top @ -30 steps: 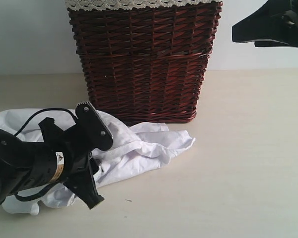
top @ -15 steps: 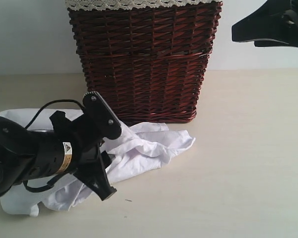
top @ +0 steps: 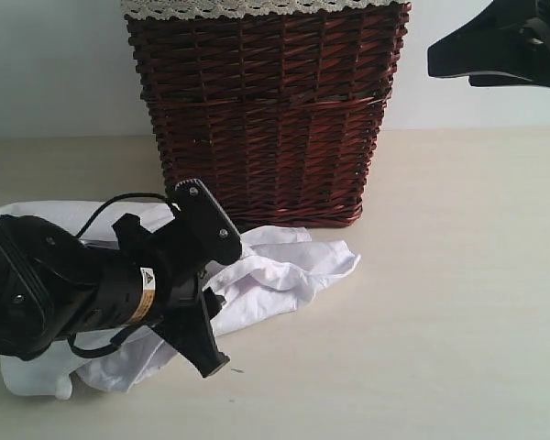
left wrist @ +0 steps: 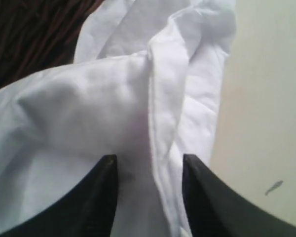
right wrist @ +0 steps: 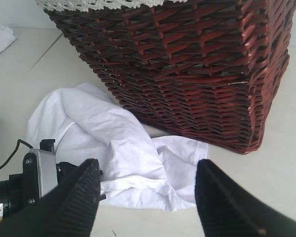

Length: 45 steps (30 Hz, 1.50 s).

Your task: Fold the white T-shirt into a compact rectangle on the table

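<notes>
the left black gripper sits low on the crumpled white cotton t-shirt, jaws apart astride a raised fold. the shirt sprawls sideways on the pale beige worktop, along the foot of the dark red wicker basket, whose inside is hidden. the right black gripper hangs high, well apart, jaws apart, empty.
</notes>
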Available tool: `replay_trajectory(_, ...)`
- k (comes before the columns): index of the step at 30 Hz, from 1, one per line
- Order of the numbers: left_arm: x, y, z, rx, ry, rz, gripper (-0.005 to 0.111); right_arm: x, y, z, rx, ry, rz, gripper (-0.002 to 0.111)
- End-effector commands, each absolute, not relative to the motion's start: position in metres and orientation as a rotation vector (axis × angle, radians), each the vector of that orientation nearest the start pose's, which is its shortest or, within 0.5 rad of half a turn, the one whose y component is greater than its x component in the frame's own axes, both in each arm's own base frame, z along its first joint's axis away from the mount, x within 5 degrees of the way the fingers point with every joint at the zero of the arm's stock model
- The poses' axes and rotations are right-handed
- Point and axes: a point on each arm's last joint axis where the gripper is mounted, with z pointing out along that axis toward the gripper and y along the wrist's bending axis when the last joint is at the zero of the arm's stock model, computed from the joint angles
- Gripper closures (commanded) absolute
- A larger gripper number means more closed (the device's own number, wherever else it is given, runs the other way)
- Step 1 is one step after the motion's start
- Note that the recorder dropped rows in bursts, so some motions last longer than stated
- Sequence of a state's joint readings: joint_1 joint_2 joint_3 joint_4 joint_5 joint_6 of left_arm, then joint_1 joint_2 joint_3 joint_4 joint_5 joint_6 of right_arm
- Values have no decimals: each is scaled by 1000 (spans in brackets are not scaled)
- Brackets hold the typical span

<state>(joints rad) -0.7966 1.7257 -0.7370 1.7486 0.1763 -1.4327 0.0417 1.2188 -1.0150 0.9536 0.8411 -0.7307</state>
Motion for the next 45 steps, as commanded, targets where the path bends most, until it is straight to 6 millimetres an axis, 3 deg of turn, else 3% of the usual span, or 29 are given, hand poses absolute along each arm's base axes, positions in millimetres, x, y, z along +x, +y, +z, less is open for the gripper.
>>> replay_trajectory(1, 239, -205, 147, 1123, 2083, 157, 61, 246, 65, 350, -354, 2161, 773, 53)
replay_trajectory(3, 245, -198, 151, 1057, 2061, 280, 63, 246, 65, 350, -354, 2161, 773, 53)
replay_trajectory(5, 244, -200, 150, 1080, 2065, 249, 72, 246, 64, 350, -353, 2160, 772, 53)
replay_trajectory(8, 235, -209, 145, 1227, 2063, 104, 106, 246, 65, 350, -354, 2161, 774, 53)
replay_trajectory(10, 234, -208, 156, 1188, 2045, 110, 107, 246, 65, 350, -354, 2161, 774, 53)
replay_trajectory(11, 233, -206, 168, 1164, 2023, 120, 107, 246, 65, 350, -356, 2162, 775, 53)
replay_trajectory(13, 229, -194, 212, 1086, 1910, 170, 107, 242, 68, 349, -462, 2156, 787, 53)
replay_trajectory(17, 210, -169, 303, 923, 1674, 149, 107, 222, 107, 344, -1014, 2014, 718, 53)
replay_trajectory(20, 194, -153, 335, 907, 1598, 154, 107, 210, 127, 332, -1280, 1974, 551, 53)
replay_trajectory(23, 184, -146, 340, 985, 1590, 176, 107, 197, 148, 318, -1524, 1798, 464, 53)
replay_trajectory(26, 180, -145, 337, 1062, 1607, 176, 107, 193, 158, 307, -1530, 1759, 424, 51)
replay_trajectory(29, 179, -146, 333, 1106, 1623, 172, 107, 183, 168, 297, -1576, 1786, 490, 44)
replay_trajectory(33, 182, -149, 329, 1118, 1634, 179, 107, 158, 189, 298, -1636, 1781, 631, 43)
replay_trajectory(35, 183, -150, 327, 1125, 1640, 181, 107, 150, 199, 299, -1606, 1790, 661, 43)
replay_trajectory(39, 184, -151, 326, 1129, 1644, 182, 107, 160, 211, 305, -1267, 1878, 633, 43)
replay_trajectory(45, 184, -152, 325, 1134, 1646, 185, 107, 158, 238, 288, -1284, 1857, 619, 43)
